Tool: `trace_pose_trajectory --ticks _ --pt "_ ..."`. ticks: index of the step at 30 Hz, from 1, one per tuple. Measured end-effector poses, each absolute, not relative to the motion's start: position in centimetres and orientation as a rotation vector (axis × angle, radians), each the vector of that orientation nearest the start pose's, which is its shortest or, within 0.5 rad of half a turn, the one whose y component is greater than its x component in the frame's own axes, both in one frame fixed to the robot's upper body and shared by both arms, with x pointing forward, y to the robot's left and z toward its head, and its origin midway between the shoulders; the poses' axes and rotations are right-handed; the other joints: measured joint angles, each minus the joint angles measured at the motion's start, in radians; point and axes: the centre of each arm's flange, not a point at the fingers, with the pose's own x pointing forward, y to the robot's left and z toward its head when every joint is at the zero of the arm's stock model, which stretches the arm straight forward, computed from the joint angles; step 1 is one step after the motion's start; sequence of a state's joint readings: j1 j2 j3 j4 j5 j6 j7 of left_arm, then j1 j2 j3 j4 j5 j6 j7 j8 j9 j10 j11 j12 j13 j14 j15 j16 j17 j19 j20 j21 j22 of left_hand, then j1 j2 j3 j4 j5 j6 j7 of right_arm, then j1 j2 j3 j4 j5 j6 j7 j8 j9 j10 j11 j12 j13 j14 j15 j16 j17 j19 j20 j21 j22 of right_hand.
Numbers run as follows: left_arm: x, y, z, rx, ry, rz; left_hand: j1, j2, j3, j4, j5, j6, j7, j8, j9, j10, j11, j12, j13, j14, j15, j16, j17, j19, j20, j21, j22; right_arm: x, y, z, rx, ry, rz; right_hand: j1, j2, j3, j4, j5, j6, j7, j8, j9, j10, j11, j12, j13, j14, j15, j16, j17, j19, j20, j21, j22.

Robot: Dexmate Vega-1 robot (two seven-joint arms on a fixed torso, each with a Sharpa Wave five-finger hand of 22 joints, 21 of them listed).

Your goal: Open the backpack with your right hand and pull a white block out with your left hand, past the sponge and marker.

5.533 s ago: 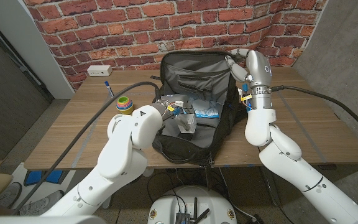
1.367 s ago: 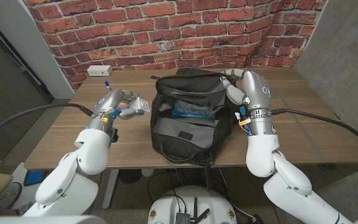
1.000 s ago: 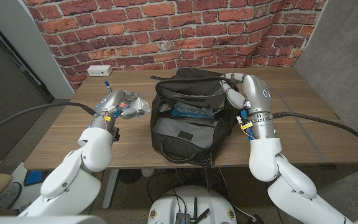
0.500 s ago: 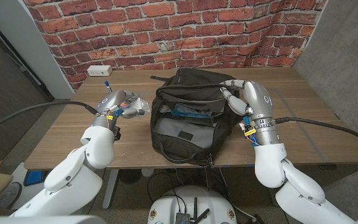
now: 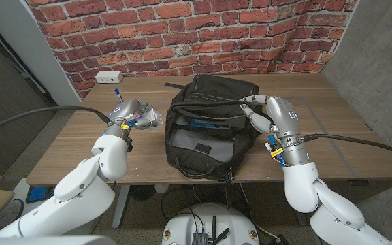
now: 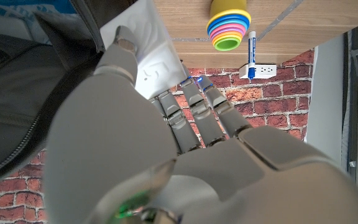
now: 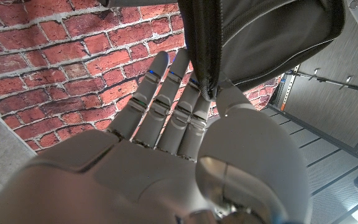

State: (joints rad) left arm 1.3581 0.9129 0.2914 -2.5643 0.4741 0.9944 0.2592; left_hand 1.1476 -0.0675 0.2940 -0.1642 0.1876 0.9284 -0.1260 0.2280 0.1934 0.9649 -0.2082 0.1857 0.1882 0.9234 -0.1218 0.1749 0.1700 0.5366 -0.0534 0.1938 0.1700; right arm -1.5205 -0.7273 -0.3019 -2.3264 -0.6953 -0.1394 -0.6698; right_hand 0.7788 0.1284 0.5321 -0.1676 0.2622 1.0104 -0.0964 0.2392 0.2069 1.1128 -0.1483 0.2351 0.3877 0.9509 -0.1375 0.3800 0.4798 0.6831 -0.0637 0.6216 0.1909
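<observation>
Both hands were engaged: our right hand (image 5: 267, 112) pinched the black fabric backpack's (image 5: 209, 129) rim; our left hand (image 5: 133, 113) grasped the white block (image 6: 143, 46) beside it. We judged set-down next.

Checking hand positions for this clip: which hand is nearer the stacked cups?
Left. The left hand, holding the white block, is just beside the cups on the backpack's left; the right hand holds the backpack rim on the far side.

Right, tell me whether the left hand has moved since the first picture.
Yes. The left hand has come out of the backpack and now holds a white block left of it, nearer the stacked cups.
</observation>
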Motion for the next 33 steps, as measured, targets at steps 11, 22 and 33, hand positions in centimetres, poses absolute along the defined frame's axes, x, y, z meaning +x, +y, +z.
trace_pose_trajectory --ticks 11,22,33 --pt "41.2 26.3 -0.3 1.187 -0.379 0.465 0.0 0.0 0.0 0.0 0.0 -0.001 0.001 -0.004 0.0 -0.008 -0.001 0.0 0.0 0.0 0.0 -0.003 0.0 0.0 0.0 0.0 0.0 38.5 -19.6 -5.6 -0.959 -1.091 -0.326 -0.001 -0.001 0.0 0.0 0.0 -0.002 -0.002 0.0 0.0 0.0 0.0 0.0 0.0 -0.005 0.005 0.0 0.0 -0.008 0.001 0.004 0.0" --pt "41.1 26.6 -0.5 1.248 -0.329 0.499 -0.004 0.004 0.004 -0.004 0.0 -0.002 0.002 -0.008 0.0 -0.008 -0.001 0.0 0.0 -0.002 -0.002 -0.003 0.0 0.0 0.0 0.0 0.0 38.6 -19.9 -6.5 -0.97 -1.079 -0.301 -0.003 -0.003 0.0 0.0 0.0 -0.002 -0.001 0.0 0.0 0.0 0.0 0.0 -0.001 -0.016 0.006 -0.007 0.0 -0.017 -0.001 0.004 0.0" --pt "41.4 27.5 -1.0 1.268 -0.286 0.518 -0.005 0.005 0.004 -0.004 0.0 -0.004 0.004 -0.007 -0.001 -0.01 0.001 -0.001 0.001 -0.006 -0.005 -0.007 0.0 0.0 0.0 0.0 -0.003 38.7 -20.1 -7.5 -0.987 -1.044 -0.267 -0.009 -0.009 -0.004 -0.004 0.0 -0.007 -0.007 -0.001 0.0 -0.024 -0.005 -0.01 0.005 -0.048 0.016 -0.018 0.002 -0.041 0.001 0.004 -0.005"
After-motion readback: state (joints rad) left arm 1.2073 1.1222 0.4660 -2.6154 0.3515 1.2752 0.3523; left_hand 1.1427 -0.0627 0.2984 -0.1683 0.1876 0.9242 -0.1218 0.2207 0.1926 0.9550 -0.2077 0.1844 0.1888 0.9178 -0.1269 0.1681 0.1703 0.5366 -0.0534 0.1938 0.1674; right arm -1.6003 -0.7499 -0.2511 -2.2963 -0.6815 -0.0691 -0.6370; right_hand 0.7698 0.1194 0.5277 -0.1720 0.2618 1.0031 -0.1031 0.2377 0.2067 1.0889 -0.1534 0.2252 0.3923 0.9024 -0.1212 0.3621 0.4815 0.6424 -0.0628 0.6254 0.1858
